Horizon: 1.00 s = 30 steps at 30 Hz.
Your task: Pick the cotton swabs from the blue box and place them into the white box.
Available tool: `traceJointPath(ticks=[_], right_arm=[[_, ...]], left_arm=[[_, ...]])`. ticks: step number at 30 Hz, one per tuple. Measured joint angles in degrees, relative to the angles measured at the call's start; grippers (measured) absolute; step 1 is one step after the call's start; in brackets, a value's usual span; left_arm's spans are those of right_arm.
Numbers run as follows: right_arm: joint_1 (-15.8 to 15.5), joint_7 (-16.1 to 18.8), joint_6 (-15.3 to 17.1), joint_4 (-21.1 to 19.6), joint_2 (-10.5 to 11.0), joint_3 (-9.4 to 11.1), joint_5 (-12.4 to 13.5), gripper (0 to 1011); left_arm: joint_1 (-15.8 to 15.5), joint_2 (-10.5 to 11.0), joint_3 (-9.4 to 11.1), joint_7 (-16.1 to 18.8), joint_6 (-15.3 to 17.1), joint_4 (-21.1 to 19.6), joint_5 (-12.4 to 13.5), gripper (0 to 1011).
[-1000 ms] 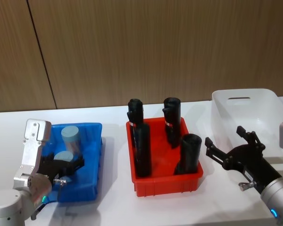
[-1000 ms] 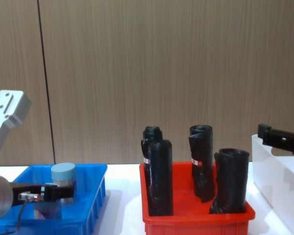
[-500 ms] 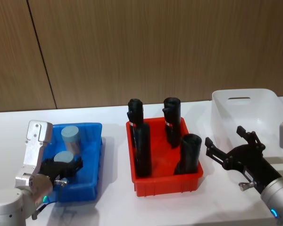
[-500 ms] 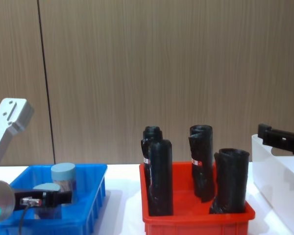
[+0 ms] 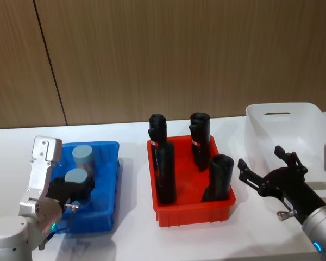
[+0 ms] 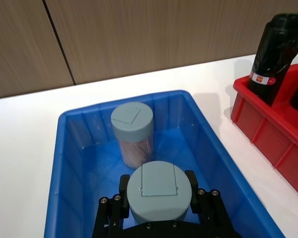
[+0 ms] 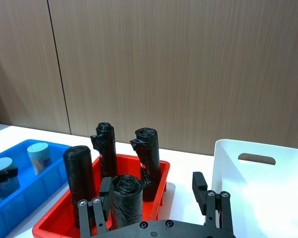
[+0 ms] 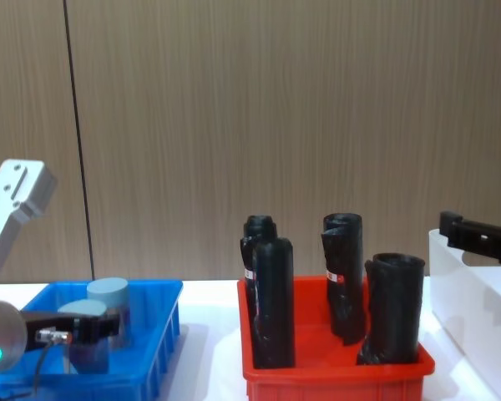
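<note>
Head view, change: the near swab jar sits about as high inside the blue box as a second ago, so the lift looks not to be under way yet.
Head view, tool: the left gripper is clamped on it.
Left wrist view: the fingers press on both sides of the jar, and the far swab jar stands by the blue box's back wall.
Right wrist view: the right gripper is spread wide and empty beside the white box, well right of the blue box.
Chest view: the held jar's lid shows above the blue box's front wall.

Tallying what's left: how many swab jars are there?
2. One swab jar is gripped by the left claw in the blue box; the other jar stands just behind it.
</note>
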Motion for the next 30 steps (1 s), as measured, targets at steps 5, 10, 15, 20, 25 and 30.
traceJointPath(ticks=[5,10,15,20,25,30], right_arm=[[0.00,0.00,0.00,0.00,0.00,0.00,0.00,1002],[0.00,0.00,0.00,0.00,0.00,0.00,0.00,1002],[0.00,0.00,0.00,0.00,0.00,0.00,0.00,1002],[0.00,0.00,0.00,0.00,0.00,0.00,0.00,1002],[0.00,0.00,0.00,0.00,0.00,0.00,0.00,1002],[0.00,0.00,0.00,0.00,0.00,0.00,0.00,1002]], left_arm=[[0.43,0.42,-0.13,-0.99,-1.48,-1.42,0.87,664],[0.96,1.06,-0.37,-3.52,-3.16,-3.31,1.85,664],[1.37,1.73,-0.63,-6.31,-4.44,-5.02,2.44,664],[1.69,2.51,-0.96,-10.29,-5.67,-6.85,2.82,664],[1.86,3.18,-1.24,-13.70,-6.55,-8.23,2.86,664],[1.91,3.84,-1.50,-18.15,-7.49,-9.39,2.75,664]])
